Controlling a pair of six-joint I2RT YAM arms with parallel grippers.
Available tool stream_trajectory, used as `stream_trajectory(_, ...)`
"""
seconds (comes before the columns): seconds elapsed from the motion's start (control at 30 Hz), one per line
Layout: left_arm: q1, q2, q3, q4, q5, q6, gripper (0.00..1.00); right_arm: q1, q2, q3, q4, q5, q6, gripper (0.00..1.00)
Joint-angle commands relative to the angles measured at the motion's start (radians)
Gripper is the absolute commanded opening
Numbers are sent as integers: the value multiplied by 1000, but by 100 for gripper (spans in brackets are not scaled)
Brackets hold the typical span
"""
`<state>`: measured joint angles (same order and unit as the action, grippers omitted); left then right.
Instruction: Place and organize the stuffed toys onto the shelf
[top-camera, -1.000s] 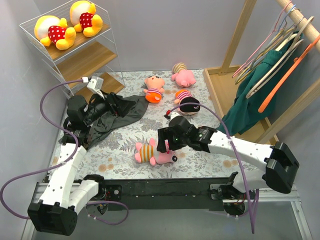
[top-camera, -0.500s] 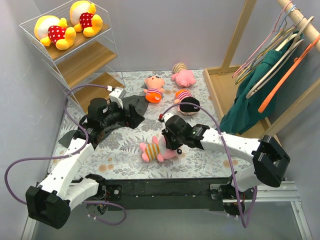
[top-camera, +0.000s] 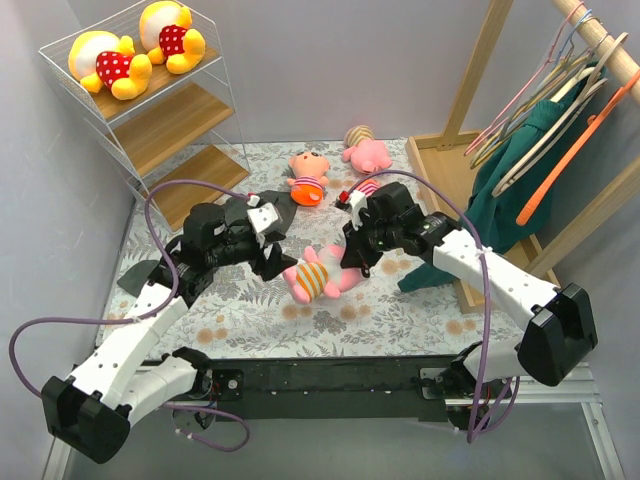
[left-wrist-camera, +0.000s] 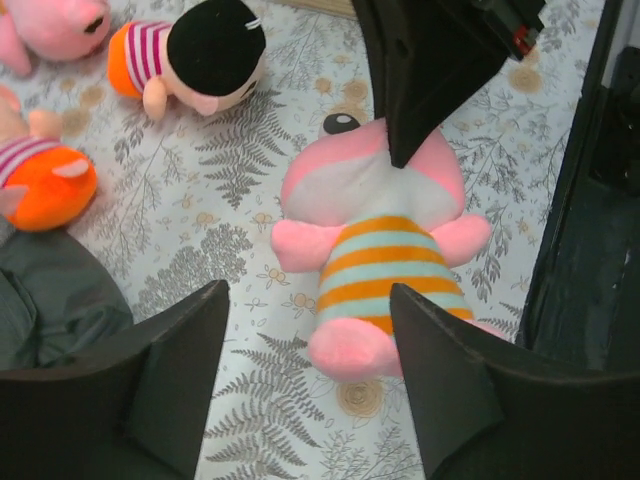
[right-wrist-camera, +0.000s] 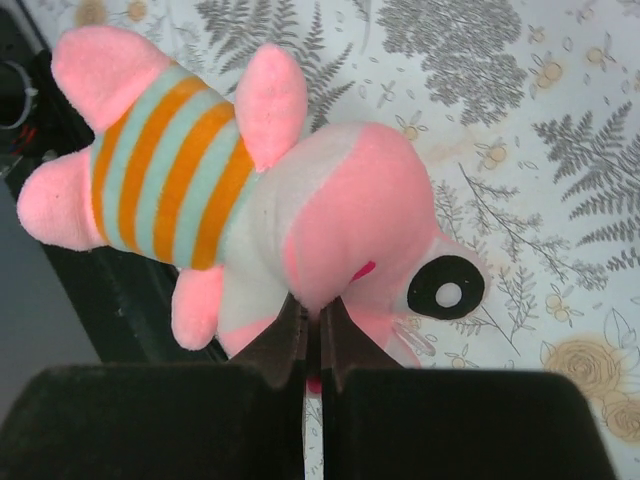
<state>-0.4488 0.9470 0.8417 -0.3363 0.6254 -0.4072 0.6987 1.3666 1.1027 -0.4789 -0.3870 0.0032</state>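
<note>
A pink pig (top-camera: 318, 277) in an orange-and-teal striped shirt hangs just above the floral mat, and my right gripper (top-camera: 352, 263) is shut on its head (right-wrist-camera: 350, 220). My left gripper (left-wrist-camera: 312, 385) is open, its fingers (left-wrist-camera: 190, 380) on either side of the pig's feet (left-wrist-camera: 350, 345) without touching them. Two yellow bears (top-camera: 108, 62) (top-camera: 170, 32) lie on the top board of the white shelf (top-camera: 170, 125). A peach-orange doll (top-camera: 308, 177) and another pink pig (top-camera: 366, 150) lie at the back of the mat. A black-haired doll (left-wrist-camera: 205, 50) lies beyond the held pig.
A dark grey cloth (top-camera: 145, 275) lies under my left arm. A wooden clothes rack (top-camera: 480, 80) with hangers and a green garment (top-camera: 505, 185) stands on the right. The shelf's two lower boards are bare.
My right gripper has shut on the pig's head and carried it up and back from the front of the mat. My left arm has swung right to the pig, its jaws narrowing.
</note>
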Motion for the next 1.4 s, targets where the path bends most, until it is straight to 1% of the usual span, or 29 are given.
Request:
stream_trajectory(0.0,-2,-45,40,-23,116,209,57,-7,17,80,-81,-211,-92,1)
stream_trajectory(0.03,-2,-51,37,-24,103,225,56,-13,22,82,-81,-220,-97,1)
stream_trajectory(0.07,-2,-56,40,-53,106,267,57,-16,38,85,-82,-236,-94,1)
stream_trajectory(0.13,-2,-59,59,-114,158,350,61,-30,64,114,-99,-271,-94,1)
stream_trajectory(0.17,-2,-60,62,-166,171,379,60,-34,89,120,-101,-309,-94,1)
stream_trajectory(0.2,-4,-60,66,-190,175,439,60,-47,100,131,-102,-323,-94,1)
stream_trajectory(0.23,-4,-59,80,-217,183,465,60,-51,109,140,-105,-337,-94,1)
stream_trajectory(0.27,-4,-57,91,-281,198,494,59,-56,132,149,-112,-364,-94,1)
stream_trajectory(0.33,-11,-47,112,-346,211,562,57,-74,153,176,-128,-388,-94,1)
stream_trajectory(0.37,-16,-45,137,-404,232,583,54,-77,170,186,-130,-397,-91,1)
stream_trajectory(0.4,-18,-42,148,-435,256,641,52,-83,176,193,-133,-401,-89,1)
stream_trajectory(0.43,-18,-34,161,-460,273,656,50,-84,186,204,-135,-406,-89,1)
stream_trajectory(0.5,-21,-17,198,-515,316,672,49,-88,207,217,-147,-424,-95,1)
stream_trajectory(0.63,-45,12,206,-533,339,674,50,-91,224,232,-144,-454,-89,1)
stream_trajectory(0.77,-89,30,186,-509,356,653,52,-90,223,235,-138,-457,-80,1)
stream_trajectory(0.87,-125,35,168,-488,336,634,52,-91,226,238,-133,-461,-77,1)
stream_trajectory(1.0,-139,38,145,-455,309,630,52,-93,227,237,-132,-475,-74,1)
stream_trajectory(1.1,-143,61,140,-455,321,642,49,-93,223,241,-118,-480,-60,1)
stream_trajectory(1.17,-149,67,134,-457,324,643,45,-93,223,246,-115,-475,-52,1)
stream_trajectory(1.23,-154,67,132,-458,315,654,36,-97,223,256,-118,-471,-49,1)
stream_trajectory(1.27,-153,68,138,-458,300,657,11,-97,224,258,-121,-467,-48,1)
stream_trajectory(1.3,-153,68,142,-458,289,660,0,-99,223,260,-121,-464,-48,1)
stream_trajectory(1.37,-153,70,152,-446,263,644,0,-103,216,260,-116,-458,-37,1)
